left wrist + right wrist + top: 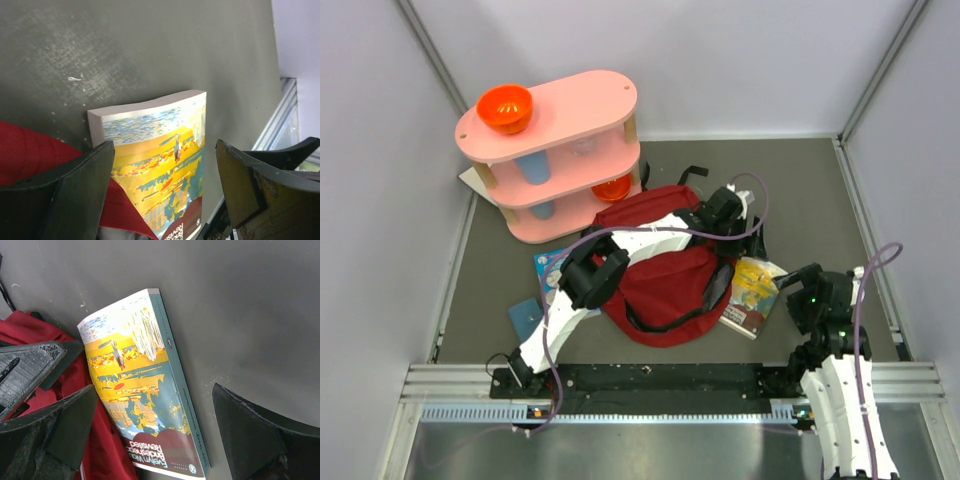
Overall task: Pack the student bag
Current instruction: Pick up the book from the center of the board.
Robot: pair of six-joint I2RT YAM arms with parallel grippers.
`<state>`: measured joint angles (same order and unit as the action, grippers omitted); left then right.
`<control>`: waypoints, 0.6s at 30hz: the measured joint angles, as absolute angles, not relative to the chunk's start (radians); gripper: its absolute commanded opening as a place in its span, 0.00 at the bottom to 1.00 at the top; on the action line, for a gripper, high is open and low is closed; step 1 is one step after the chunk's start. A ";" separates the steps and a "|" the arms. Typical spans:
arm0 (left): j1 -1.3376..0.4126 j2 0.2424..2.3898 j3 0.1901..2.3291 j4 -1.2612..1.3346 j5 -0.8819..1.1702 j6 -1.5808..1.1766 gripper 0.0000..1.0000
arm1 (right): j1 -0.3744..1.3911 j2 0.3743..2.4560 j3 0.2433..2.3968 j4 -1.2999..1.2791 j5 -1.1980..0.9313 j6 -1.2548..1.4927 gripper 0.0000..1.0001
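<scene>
Wide open and holding nothing: the left gripper [165, 152]. Between its two dark fingers [75, 195], a book [165, 130] with a yellow and blue cover, down on the grey table [150, 45]. Under the finger on the left of that view, the red cloth of the student bag [665, 285], touching the near corner of the book. Hard to tell which of the two is on top there. Wide open too, and holding nothing: the right gripper [155, 392]. Same book between its fingers, on a slant, with the long green spine turned to the finger on the right of that view. Red bag cloth by the other finger, right up against the book's edge. Just past that finger, a dark bumpy bit of the left gripper, close beside the book. From above, the bag crumpled in the middle of the table with a black strap across it, under the stretched-out left arm. Book just beside the bag, between the bag and the right fingers. On the far side of the bag from both sets of fingers, a second book [552, 268] peeking out beneath the left arm. Well apart from all the fingers, behind the bag, a pink shelf [550, 150] with an orange bowl [505, 108] on top.
</scene>
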<state>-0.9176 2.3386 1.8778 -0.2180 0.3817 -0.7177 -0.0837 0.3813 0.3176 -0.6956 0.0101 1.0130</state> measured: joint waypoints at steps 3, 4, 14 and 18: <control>-0.918 2.339 1.883 -0.247 0.332 -0.695 0.87 | -0.084 0.381 0.313 -0.696 0.002 1.009 0.96; -0.918 2.339 1.883 -0.257 0.319 -0.688 0.87 | -0.084 0.381 0.311 -0.694 -0.002 1.006 0.96; -0.930 2.316 1.818 -0.258 0.245 -0.638 0.85 | -0.084 0.428 0.234 -0.583 -0.126 0.995 0.90; -0.930 2.316 1.813 -0.253 0.273 -0.633 0.81 | -0.084 0.479 0.225 -0.542 -0.151 0.994 0.90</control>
